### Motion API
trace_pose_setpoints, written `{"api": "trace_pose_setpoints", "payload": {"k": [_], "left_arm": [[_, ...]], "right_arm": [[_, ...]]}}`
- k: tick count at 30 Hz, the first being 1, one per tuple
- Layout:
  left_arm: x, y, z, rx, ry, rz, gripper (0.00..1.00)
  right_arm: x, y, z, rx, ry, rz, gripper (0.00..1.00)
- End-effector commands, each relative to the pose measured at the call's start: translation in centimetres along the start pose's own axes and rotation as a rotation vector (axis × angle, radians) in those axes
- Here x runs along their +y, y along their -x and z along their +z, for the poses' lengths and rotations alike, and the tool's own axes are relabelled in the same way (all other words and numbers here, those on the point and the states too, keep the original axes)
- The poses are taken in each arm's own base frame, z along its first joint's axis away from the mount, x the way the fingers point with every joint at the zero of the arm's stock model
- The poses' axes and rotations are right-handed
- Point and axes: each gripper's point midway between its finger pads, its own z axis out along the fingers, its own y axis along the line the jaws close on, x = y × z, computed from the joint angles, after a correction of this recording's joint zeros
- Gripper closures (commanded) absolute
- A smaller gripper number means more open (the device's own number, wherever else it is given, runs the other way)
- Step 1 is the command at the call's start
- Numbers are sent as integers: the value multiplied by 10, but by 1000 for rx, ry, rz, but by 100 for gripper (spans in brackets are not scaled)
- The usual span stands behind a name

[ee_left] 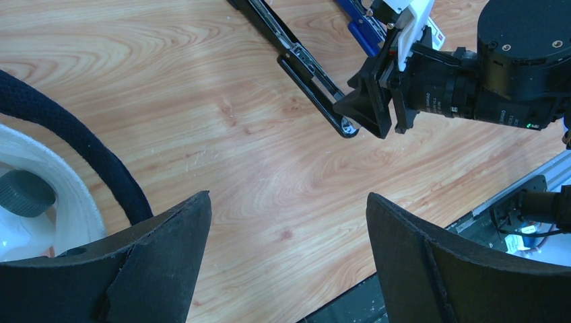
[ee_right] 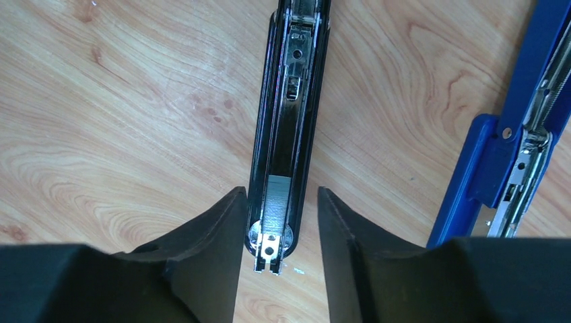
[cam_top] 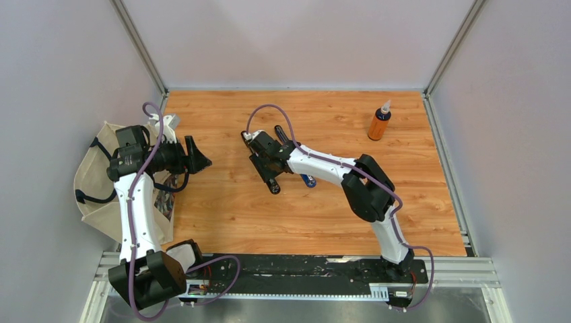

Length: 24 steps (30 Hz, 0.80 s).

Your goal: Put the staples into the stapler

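Trouble from here would come mostly from the loose black stapler [ee_right: 289, 81], which lies flat and opened out on the wooden table [cam_top: 323, 215] with nothing pinning it down. The staple strip [ee_right: 276, 192] sits inside its magazine channel, close to the front end, a short silvery block between the black rails. The staples' cardboard box I cannot make out in any view.

The right gripper [ee_right: 280, 202] hangs over that front end with its jaws partly apart, one finger on each side of the stapler and nothing clamped between them. The finger on the left of the wrist view looks very near the stapler's side. If the arm lifts or turns off line, that finger could catch the rail and swing the whole stapler round, or tip the strip out of its channel.

The strip looks seated, though I cannot tell whether it lies fully square. A skewed strip would likely jam when the top is folded shut. Pressing the top down one-handed could also make the body skid.

A blue stapler [ee_right: 495, 155], also opened, lies just beside and could be knocked by a wide sweep.

The left gripper [ee_left: 289, 249] waits well apart, jaws spread wide and empty, so it offers no bracing
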Motion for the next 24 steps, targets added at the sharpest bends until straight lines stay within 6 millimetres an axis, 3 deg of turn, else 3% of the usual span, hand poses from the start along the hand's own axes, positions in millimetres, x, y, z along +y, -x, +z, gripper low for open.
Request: {"api": "trace_pose_setpoints", "payload": {"k": [1, 5, 9, 13, 21, 24], "left_arm": [[0, 5, -2, -29, -11, 33, 7], [-1, 6, -3, -27, -11, 28, 7], [-3, 7, -5, -21, -12, 27, 7], [-7, 11, -7, -12, -28, 28, 7], [0, 11, -6, 43, -31, 45, 7], [1, 14, -4, 47, -46, 41, 7]], "right_arm": [[-7, 34, -27, -110, -10, -40, 50], [-13, 26, -31, -102, -17, -113, 45], [-18, -1, -30, -81, -2, -171, 43], [-13, -14, -27, -60, 35, -172, 43], [11, 0, -27, -100, 63, -182, 43], [9, 9, -30, -124, 19, -166, 43]]}}
